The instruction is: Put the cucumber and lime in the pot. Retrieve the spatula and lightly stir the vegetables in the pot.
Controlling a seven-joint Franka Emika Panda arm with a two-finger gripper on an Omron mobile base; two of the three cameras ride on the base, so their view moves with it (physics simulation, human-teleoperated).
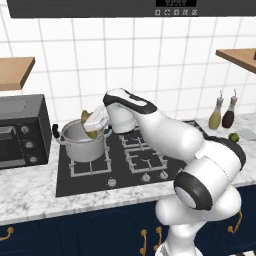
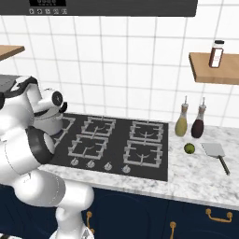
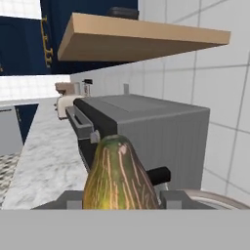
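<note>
The claw is half closed around the cucumber and holds it just above the open pot, probably so it can drop straight inside. The cucumber sits between the two fingers. The lime lies on the counter, well apart, near the spatula.

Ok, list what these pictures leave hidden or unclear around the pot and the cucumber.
- Inside of the pot: left base view, hidden by its near wall and the gripper.
- Pot in right base view: mostly behind the arm.
- Lower end of the cucumber: hand view, cut off at the bottom.
- Finger contact on the cucumber: too small to tell.
</note>
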